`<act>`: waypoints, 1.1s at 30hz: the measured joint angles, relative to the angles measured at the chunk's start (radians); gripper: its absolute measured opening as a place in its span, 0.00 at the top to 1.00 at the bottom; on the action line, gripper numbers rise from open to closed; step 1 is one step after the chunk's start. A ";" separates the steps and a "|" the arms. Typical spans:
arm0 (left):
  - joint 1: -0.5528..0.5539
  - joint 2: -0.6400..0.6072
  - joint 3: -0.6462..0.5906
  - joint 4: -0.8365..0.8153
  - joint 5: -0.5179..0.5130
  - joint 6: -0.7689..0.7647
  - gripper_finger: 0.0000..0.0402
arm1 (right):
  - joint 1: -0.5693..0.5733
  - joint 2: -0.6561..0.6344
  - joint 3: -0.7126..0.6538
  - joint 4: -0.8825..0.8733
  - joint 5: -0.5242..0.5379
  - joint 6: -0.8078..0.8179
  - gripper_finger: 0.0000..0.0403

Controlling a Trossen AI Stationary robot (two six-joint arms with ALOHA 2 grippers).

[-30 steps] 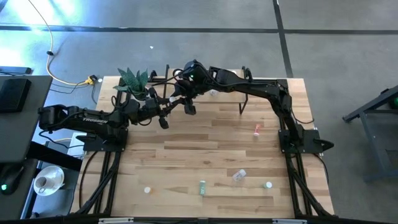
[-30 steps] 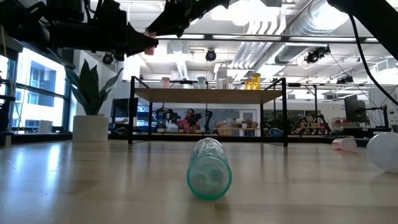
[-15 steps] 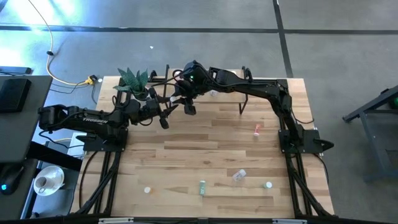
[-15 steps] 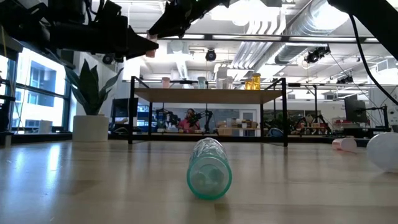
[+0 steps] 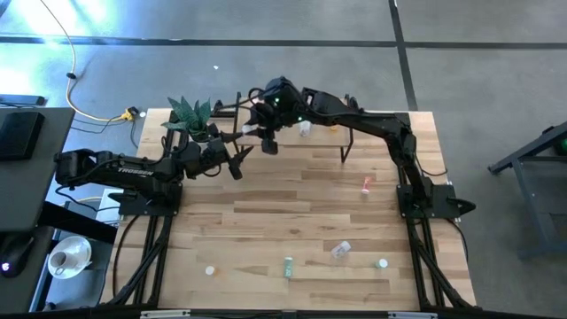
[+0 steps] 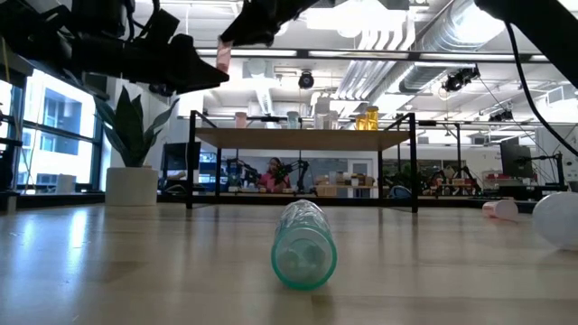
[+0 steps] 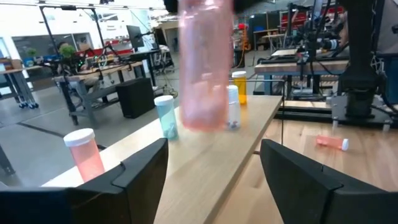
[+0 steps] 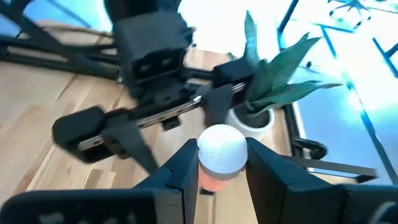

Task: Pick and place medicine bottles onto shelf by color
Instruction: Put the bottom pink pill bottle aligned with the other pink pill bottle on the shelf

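A pink medicine bottle (image 7: 202, 68) with a white cap (image 8: 222, 148) hangs upright in the air near the shelf's left end, and my right gripper (image 8: 222, 165) is shut on it. My left gripper (image 7: 214, 174) stands open just below and in front of the bottle, its fingers on either side and apart from it. The shelf (image 7: 205, 168) is a light-wood board on black legs at the table's far edge. On it stand a pink bottle (image 7: 84, 152), a green one (image 7: 166, 115), a clear one (image 7: 232, 107) and an orange one (image 7: 239, 86). My right gripper pinches the pink bottle at its cap end (image 8: 217, 163) between its two fingers (image 8: 186, 171). It reaches in slanting down from the table's right. The bottle hangs below the fingers, cap up, clear of the table and shelf.
Loose bottles lie on the table: a pink one (image 5: 365, 184) toward the right, and a clear one (image 5: 340, 251) and a green one (image 5: 288, 266) near the front edge, with two small white ones (image 5: 210, 270) (image 5: 382, 263). A potted plant (image 5: 190, 113) stands at the far left corner.
My left gripper has opened and let go of the pink bottle. My right gripper has kept hold of it and has risen a little toward the far edge. The bottle now hangs upright from the right gripper alone.
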 joint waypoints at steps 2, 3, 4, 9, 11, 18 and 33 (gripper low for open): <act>0.000 -0.003 0.000 -0.002 0.000 -0.007 0.39 | -0.006 0.000 0.030 -0.007 0.022 0.015 0.77; 0.000 -0.008 0.000 -0.002 0.000 -0.008 0.39 | -0.010 0.000 0.045 -0.007 0.032 0.025 0.77; 0.000 -0.014 0.000 -0.003 0.000 -0.008 0.39 | -0.013 0.000 0.062 -0.008 0.052 0.030 0.77; 0.000 -0.072 0.000 -0.065 0.000 -0.019 0.39 | -0.039 -0.028 0.076 0.004 0.107 0.085 0.77; 0.000 -0.106 0.000 -0.106 0.000 -0.021 0.39 | -0.057 -0.039 0.086 -0.004 0.117 0.121 0.77; 0.000 -0.236 0.000 -0.243 -0.019 -0.061 0.40 | -0.114 -0.048 0.078 -0.054 0.116 0.194 0.77; 0.000 -0.346 0.000 -0.352 -0.019 -0.061 0.40 | -0.133 -0.045 -0.331 0.275 0.105 0.208 0.77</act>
